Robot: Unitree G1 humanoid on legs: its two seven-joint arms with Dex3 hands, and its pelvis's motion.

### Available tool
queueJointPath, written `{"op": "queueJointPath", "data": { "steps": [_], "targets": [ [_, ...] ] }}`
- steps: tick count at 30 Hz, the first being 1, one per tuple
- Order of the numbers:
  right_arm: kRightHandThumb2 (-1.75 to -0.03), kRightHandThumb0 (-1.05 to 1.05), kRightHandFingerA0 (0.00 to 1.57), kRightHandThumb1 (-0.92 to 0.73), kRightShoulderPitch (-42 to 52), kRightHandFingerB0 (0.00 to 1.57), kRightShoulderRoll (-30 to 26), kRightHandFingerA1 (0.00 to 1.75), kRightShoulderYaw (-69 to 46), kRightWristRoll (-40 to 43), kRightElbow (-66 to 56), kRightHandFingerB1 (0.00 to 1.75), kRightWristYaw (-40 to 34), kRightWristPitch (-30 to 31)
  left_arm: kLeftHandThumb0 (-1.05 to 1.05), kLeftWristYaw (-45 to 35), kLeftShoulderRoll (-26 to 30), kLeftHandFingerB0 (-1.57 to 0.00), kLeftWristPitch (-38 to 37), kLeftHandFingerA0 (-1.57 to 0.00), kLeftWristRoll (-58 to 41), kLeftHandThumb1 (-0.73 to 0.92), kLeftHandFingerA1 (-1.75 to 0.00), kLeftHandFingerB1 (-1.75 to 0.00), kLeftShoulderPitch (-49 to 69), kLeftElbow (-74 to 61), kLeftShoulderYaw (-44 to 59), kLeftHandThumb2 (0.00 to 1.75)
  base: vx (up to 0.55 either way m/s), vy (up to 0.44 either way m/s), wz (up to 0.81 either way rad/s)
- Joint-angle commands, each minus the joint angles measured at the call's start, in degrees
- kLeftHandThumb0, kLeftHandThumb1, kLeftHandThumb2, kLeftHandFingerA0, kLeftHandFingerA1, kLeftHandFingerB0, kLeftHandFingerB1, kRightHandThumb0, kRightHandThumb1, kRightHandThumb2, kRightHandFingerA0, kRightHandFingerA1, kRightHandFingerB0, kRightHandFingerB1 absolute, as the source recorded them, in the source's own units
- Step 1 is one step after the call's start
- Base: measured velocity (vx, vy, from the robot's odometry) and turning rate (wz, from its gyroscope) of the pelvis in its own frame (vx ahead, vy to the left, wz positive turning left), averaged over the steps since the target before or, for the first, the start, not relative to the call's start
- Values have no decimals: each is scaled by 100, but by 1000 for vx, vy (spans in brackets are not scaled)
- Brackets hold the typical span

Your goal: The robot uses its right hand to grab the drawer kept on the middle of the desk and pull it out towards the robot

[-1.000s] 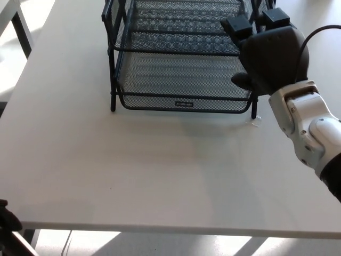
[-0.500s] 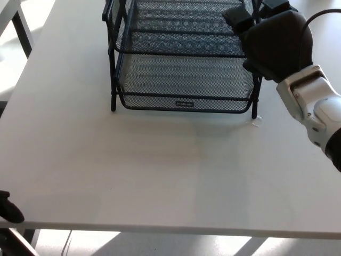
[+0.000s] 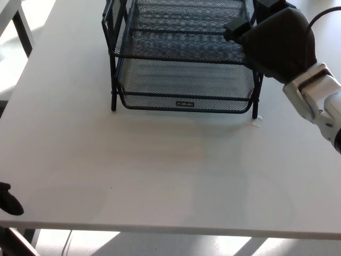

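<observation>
A white desk fills most of the frame. At the upper left corner stands another pale table with a dark leg. A tiny scrap, perhaps tape, lies right of centre.

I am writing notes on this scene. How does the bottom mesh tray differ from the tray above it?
The bottom tray is still in place, while the upper tray is pulled slightly out toward the robot. The bottom tray carries a small label on its front rim; none shows on the upper tray. The right hand is at the upper tray's right front corner, above the bottom tray. Both are black wire mesh in one frame.
</observation>
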Motion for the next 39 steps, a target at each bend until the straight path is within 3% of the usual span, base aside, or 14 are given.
{"op": "queueJointPath", "data": {
  "steps": [1, 5, 6, 8, 9, 12, 13, 14, 16, 19, 21, 32, 39],
  "targets": [
    [-62, -37, 82, -56, 63, 90, -48, 164, 44, -89, 117, 90, -532, -126, -28, -106, 82, -83, -94, -81, 88, 55, -87, -61, -9, 5, -11, 57, 0, 0, 0],
    [-67, -33, 84, -53, 99, 89, -25, 163, 41, -69, 164, 99, -681, -165, -26, -99, 57, -83, -155, -81, 48, 54, -89, -63, -29, 47, -8, 56, 0, 0, 0],
    [-64, -35, 84, -55, 125, 89, -33, 163, 28, -45, 154, 90, -681, -216, -27, -112, 56, -83, -151, -81, 37, 55, -88, -62, -33, 54, -10, 56, 0, 0, 0],
    [-65, -32, 83, -53, 121, 89, -36, 163, 28, -38, 155, 93, -689, -261, -28, -91, 45, -82, -142, -81, 66, 55, -87, -62, -18, 45, -1, 57, 0, 0, 0],
    [-62, -36, 84, -54, 147, 91, -41, 162, -3, 2, 127, 79, -659, -302, -27, -82, 31, -83, -160, -82, 55, 54, -88, -62, -15, 50, 6, 56, 0, 0, 0],
    [-62, -34, 85, -53, 162, 92, -37, 161, 0, -21, 117, 80, -717, -242, -27, -85, 31, -83, -173, -81, 54, 55, -89, -62, -10, 39, 11, 57, 0, 0, 0],
    [-67, -27, 85, -50, 192, 88, -42, 167, -31, 5, 93, 111, -781, -258, -28, -125, 46, -82, -131, -80, 46, 56, -89, -62, 5, 10, 13, 56, 0, 0, 0],
    [-74, -25, 84, -50, 209, 84, -50, 166, -34, -3, 68, 118, -809, -234, -28, -110, 40, -83, -157, -81, 48, 56, -90, -63, -4, 25, 11, 57, 0, 0, 0],
    [-72, -27, 84, -50, 268, 84, -57, 166, -37, -16, 27, 115, -842, -176, -28, -93, 17, -82, -199, -82, 48, 55, -89, -62, 4, 68, -6, 56, 0, 0, 0],
    [-62, -33, 84, -52, 468, 89, -167, 157, -164, 75, -343, 81, -618, -180, -27, -95, 11, -83, -184, -81, 41, 55, -89, -62, 10, 60, 4, 56, 0, 0, 0],
    [-60, -33, 84, -52, 582, 91, -244, 154, -225, 63, -564, 77, -539, -170, -27, -83, 7, -83, -210, -82, 38, 55, -89, -63, 11, 68, 10, 56, 0, 0, 0],
    [-55, -39, 91, -50, 2024, 97, -908, 152, -789, -119, -2855, 66, -850, 147, -27, -85, -11, -84, -212, -82, 11, 54, -93, -65, 28, 126, 29, 56, 0, 0, 0],
    [-58, -34, 90, -49, 2933, 95, -1329, 156, -1225, -215, -4194, 71, -613, 184, -26, -42, -12, -83, -222, -80, 65, 54, -89, -63, 85, 104, 48, 56, 0, 0, 0]
  ]
}}
